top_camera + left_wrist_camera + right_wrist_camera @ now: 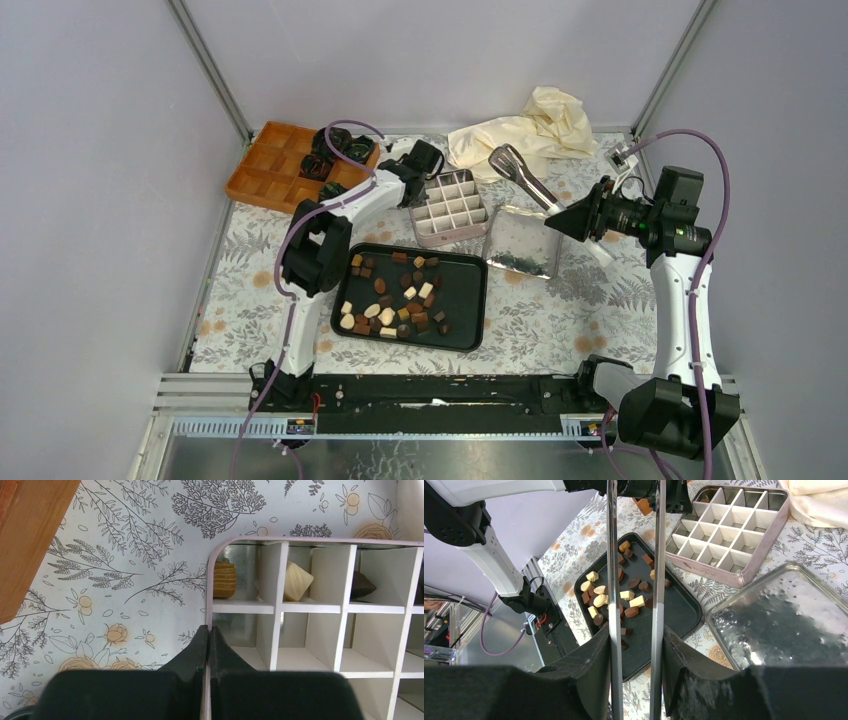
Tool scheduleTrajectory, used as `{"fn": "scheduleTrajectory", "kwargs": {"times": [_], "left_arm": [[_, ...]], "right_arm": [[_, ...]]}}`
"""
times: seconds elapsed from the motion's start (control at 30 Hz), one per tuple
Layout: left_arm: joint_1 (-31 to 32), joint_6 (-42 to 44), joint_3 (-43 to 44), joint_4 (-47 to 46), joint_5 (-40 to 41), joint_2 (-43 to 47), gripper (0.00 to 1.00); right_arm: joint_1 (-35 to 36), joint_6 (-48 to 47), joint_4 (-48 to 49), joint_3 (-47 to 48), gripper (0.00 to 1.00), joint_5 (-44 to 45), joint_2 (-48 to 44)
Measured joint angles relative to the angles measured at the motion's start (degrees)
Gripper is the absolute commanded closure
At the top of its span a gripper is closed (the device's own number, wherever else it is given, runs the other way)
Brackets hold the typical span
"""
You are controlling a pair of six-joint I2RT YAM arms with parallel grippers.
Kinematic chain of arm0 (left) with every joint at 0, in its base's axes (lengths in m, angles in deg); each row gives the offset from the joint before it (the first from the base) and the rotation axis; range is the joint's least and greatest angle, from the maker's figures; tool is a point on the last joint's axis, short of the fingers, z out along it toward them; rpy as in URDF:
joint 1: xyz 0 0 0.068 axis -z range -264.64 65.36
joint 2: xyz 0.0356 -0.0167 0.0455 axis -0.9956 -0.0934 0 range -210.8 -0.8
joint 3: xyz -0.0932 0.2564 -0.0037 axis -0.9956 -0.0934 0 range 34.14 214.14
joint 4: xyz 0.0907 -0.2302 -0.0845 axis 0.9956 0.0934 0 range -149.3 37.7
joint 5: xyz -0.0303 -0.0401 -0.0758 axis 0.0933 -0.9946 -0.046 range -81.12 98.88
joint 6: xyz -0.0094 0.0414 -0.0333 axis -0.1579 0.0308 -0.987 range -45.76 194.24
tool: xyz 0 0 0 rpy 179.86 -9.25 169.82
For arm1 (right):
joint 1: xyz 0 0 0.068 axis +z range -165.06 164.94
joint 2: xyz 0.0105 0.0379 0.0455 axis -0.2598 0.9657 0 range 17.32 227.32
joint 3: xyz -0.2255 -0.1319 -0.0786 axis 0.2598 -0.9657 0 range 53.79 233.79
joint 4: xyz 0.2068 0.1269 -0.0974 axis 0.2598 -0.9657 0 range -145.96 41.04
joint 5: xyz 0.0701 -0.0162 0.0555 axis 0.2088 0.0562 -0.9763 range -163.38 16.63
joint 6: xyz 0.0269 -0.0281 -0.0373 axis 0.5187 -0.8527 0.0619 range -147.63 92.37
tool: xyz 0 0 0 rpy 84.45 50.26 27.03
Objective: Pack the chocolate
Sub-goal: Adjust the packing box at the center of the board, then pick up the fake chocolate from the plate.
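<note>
While the left gripper (pixel 208 628) clamps the box (pixel 310 541) rim and the right gripper (pixel 636 640) grips tongs (pixel 657 580), chocolate (pixel 400 300) lies on the tray (pixel 465 300) at centre frame, each piece best straddled squarely, squeezed gently.

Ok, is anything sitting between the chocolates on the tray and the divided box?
Nothing visible lies between the chocolates and the box, which is open. Only the left claw, shut, sits at the box's left rim.
</note>
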State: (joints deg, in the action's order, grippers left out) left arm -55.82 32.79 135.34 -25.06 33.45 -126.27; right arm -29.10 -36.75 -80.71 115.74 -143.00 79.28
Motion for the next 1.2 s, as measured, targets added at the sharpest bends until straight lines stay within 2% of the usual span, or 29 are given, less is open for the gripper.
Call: {"fn": "scheduleTrajectory", "kwargs": {"times": [0.13, 0.37, 0.57, 0.67, 0.87, 0.97, 1.2], "left_arm": [[0.00, 0.55, 0.02, -0.02, -0.13, -0.04, 0.89], [-0.02, 1.22, 0.02, -0.81, -0.72, -0.02, 0.52], [-0.11, 0.46, -1.49, -1.40, -1.22, 2.08, 0.38], [-0.42, -0.07, -4.92, -2.45, -1.53, 6.71, 0.31], [-1.27, 0.52, -19.06, -10.32, -3.04, 22.95, 0.17], [-1.97, 1.68, -24.68, -12.90, -4.31, 29.24, 0.03], [-4.04, 6.91, -40.54, -20.72, -14.71, 44.76, 0.01]], "right_arm": [[0.00, 0.00, 0.13, -0.26, 0.57, 0.00, 0.00], [-0.02, -0.02, 0.37, -0.79, 0.57, 0.02, 0.00], [-0.02, -0.57, 0.33, -0.87, 0.57, 0.09, 0.00], [-0.02, -1.44, 0.24, -0.87, 0.57, 0.17, 0.00], [-0.11, -5.33, -2.97, -0.87, 0.57, 1.75, 0.04], [-0.13, -8.00, -4.90, -0.87, 0.57, 3.04, 0.04], [-0.22, -17.05, -9.81, -1.81, 0.57, 5.01, 0.09]]}}
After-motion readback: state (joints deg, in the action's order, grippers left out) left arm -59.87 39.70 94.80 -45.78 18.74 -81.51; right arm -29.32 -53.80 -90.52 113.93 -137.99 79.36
